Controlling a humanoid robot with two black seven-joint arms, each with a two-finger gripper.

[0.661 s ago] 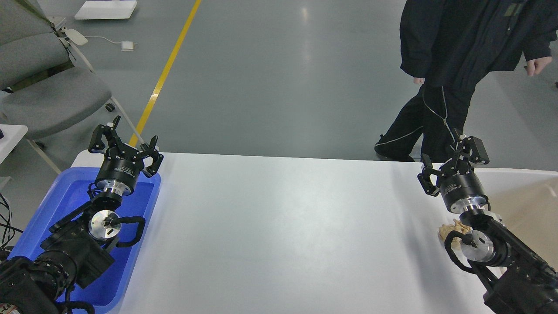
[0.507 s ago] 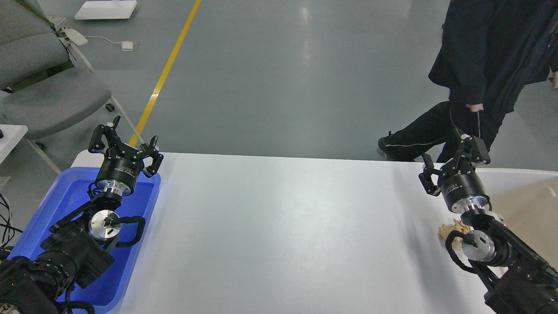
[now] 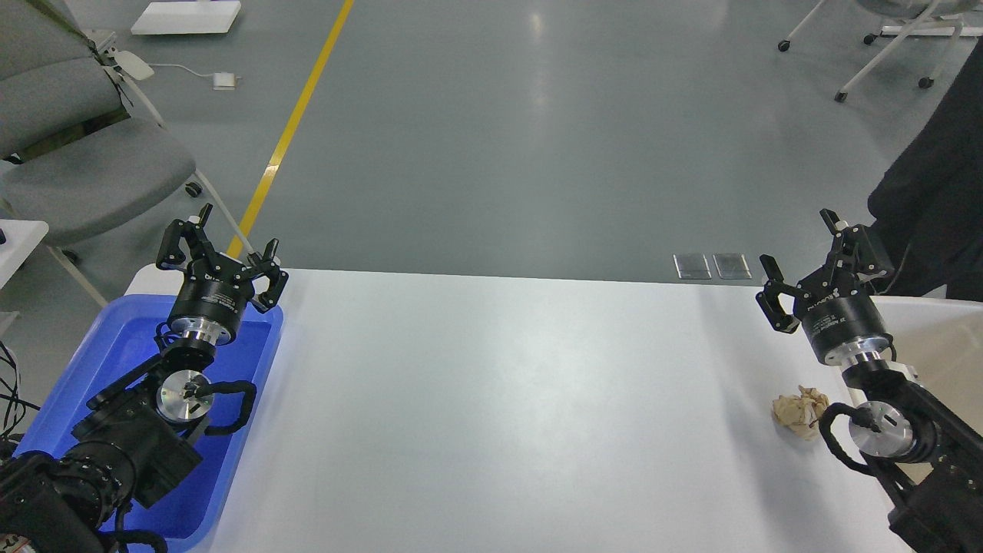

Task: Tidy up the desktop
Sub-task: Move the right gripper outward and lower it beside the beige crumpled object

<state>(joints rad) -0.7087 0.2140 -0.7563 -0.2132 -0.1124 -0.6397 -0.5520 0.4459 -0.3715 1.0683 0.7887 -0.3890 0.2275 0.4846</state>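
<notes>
A: Where does the counter [image 3: 491,399] sit?

B: It fills the lower half of the head view, white and plain, with a rounded far-left corner. A blue tray [image 3: 77,376] lies at its left end and a beige bin [image 3: 941,346] at its right end.

A: And the 2 tools?

B: The left tool [image 3: 221,250] hangs above the tray's far rim, fingers spread wide with nothing between them. The right tool [image 3: 820,257] is raised near the counter's far edge, just left of the bin, and it too is spread and grips nothing.

A: Anything loose on the counter?

B: 1 thing: a crumpled tan paper ball [image 3: 800,411], resting on the white top near the right end, just beside the right arm's wrist joint (whether the cable loop there touches it, I cannot tell). It is well apart from the tray.

A: What lies beyond the counter?

B: Grey floor with a yellow line [image 3: 296,123], a grey chair [image 3: 84,153] at the left, and a person in dark clothes [image 3: 933,215] at the right edge, partly cut off.
</notes>
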